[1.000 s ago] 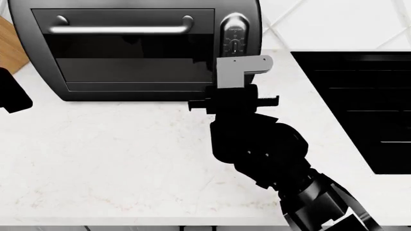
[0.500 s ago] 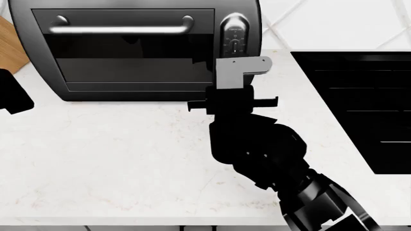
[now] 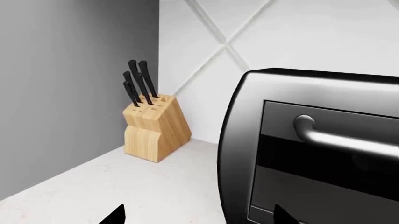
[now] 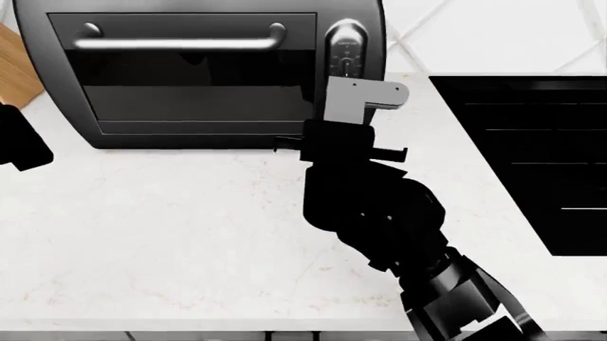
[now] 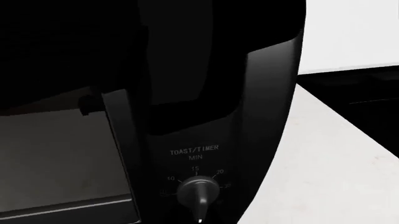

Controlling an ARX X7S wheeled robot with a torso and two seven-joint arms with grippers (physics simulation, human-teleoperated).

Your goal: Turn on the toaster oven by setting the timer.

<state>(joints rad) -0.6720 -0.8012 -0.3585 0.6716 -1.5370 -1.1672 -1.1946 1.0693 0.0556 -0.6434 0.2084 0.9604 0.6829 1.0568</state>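
Observation:
The toaster oven (image 4: pixel 190 78) is a wide dark grey box with a dark glass door and a silver bar handle (image 4: pixel 180 44), standing at the back of the white counter. Its black side strip (image 4: pixel 346 46) is on the right. My right gripper (image 4: pixel 348 87) is right in front of that strip, under its grey bracket. In the right wrist view the timer knob (image 5: pixel 198 190), labelled TOAST/TIMER MIN, is very close and no spread fingertips show. My left gripper (image 3: pixel 199 219) is open and empty at the oven's left front corner (image 3: pixel 240 154).
A flat black cooktop (image 4: pixel 531 156) is set into the counter at the right. A wooden knife block (image 3: pixel 153 130) stands left of the oven near a grey side wall (image 3: pixel 68 84). White tiled wall runs behind. Bare counter (image 4: pixel 170 227) lies in front of the oven.
My right gripper has moved forward towards the oven's side strip, and its bracket now sits just below the lower knob in the head view. The left arm has barely moved.

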